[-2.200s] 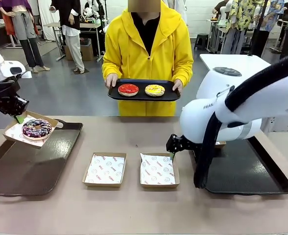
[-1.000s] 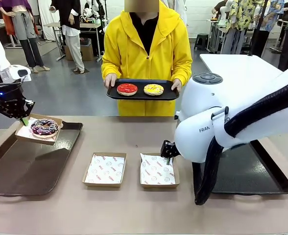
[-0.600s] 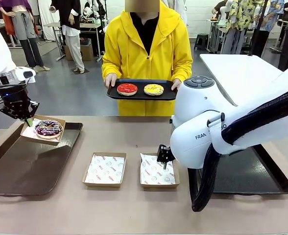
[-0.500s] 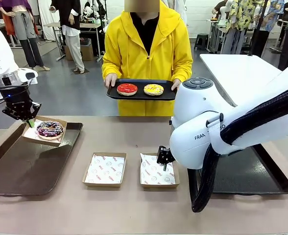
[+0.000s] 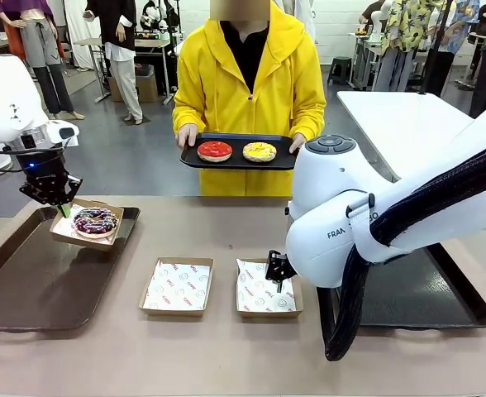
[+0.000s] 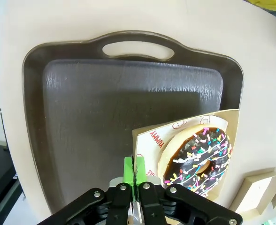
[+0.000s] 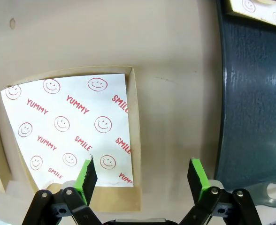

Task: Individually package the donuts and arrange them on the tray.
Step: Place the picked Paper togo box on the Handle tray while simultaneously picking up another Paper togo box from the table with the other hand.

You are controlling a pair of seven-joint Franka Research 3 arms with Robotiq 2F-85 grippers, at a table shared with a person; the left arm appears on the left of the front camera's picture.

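Box [image 6: 149, 138] with donut [image 5: 95, 221] farther right above tray [image 5: 28, 289], in left jaws.

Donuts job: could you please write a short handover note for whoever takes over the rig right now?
Left gripper: shut on the edge of a box holding the purple iced donut, over the far corner of the left tray.
Right gripper: open, above the edge of the right empty box.
Red donut and yellow donut: on the person's black tray.
Done: two donuts boxed.
Left: set it down; box the other two; left empty box waits.
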